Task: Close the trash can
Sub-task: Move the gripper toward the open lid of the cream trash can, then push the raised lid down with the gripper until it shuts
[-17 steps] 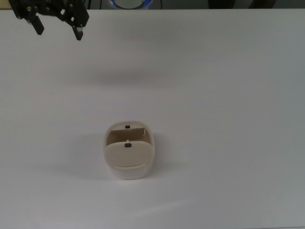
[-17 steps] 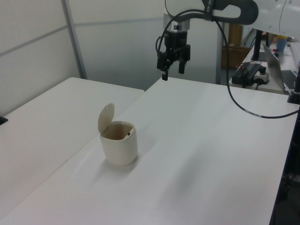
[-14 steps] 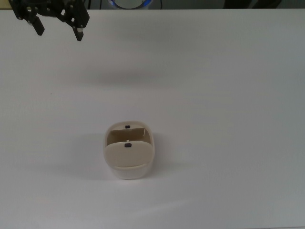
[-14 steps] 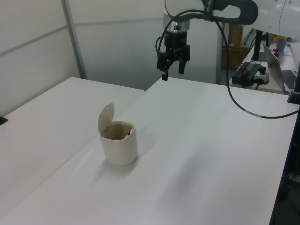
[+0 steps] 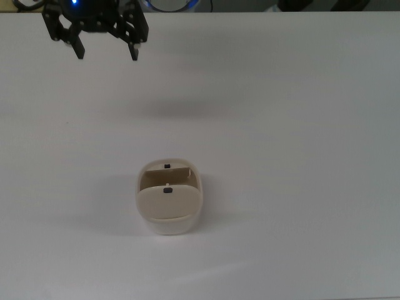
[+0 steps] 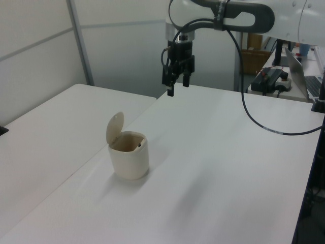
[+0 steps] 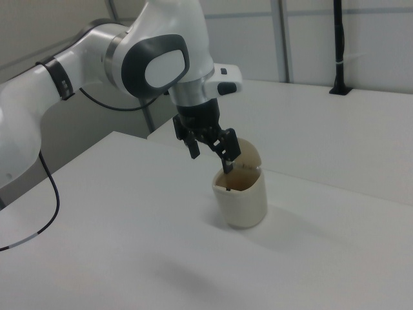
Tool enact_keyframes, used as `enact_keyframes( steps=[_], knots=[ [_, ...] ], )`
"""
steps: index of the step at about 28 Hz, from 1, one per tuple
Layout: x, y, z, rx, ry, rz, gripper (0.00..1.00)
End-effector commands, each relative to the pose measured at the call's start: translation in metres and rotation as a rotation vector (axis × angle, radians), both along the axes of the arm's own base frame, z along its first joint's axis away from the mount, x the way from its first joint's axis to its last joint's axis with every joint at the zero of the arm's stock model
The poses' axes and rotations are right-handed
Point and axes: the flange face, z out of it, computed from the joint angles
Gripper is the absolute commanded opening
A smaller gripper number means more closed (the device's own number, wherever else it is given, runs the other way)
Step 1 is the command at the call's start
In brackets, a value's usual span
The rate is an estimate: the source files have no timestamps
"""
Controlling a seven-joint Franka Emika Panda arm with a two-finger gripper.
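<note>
On the table [image 5: 300,125] the trash can [image 5: 169,199] stands open; the gripper [image 5: 104,51], fingers spread, hangs at 11 o'clock, well apart.

The gripper [image 5: 106,51] hangs in the air with its two black fingers [image 5: 79,51] pointing straight down and spread wide apart, nothing between them. In the top view it sits toward 11 o'clock of the frame. In the left view the gripper [image 6: 176,87] hangs at about 12 o'clock, below a white arm [image 6: 238,12] that reaches in from 1 o'clock.
</note>
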Motion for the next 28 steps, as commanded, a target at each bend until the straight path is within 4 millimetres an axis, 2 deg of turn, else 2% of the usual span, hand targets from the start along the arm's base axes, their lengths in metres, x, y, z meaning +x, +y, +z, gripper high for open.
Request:
enact_keyframes(
  steps=[1, 4, 7, 10, 12, 15, 16, 23, 24, 27, 28],
  knots=[
    [0.018, 0.014, 0.007, -0.025, -0.155, 0.022, 0.96],
    [0.029, 0.015, 0.006, -0.024, -0.22, -0.008, 0.93],
    [0.05, 0.018, -0.001, -0.033, -0.322, -0.045, 0.89],
    [0.068, 0.026, -0.012, -0.043, -0.401, -0.059, 0.87],
    [0.084, 0.031, -0.025, -0.053, -0.465, -0.07, 0.8],
    [0.097, 0.048, -0.039, -0.083, -0.518, -0.048, 0.68],
    [0.105, 0.059, -0.048, -0.104, -0.545, -0.038, 0.59],
    [0.118, 0.066, -0.066, -0.163, -0.603, -0.036, 0.23],
    [0.12, 0.067, -0.07, -0.164, -0.608, -0.033, 0.14],
    [0.122, 0.077, -0.071, -0.162, -0.619, -0.017, 0.01],
    [0.123, 0.077, -0.074, -0.162, -0.616, -0.017, 0.0]
  ],
)
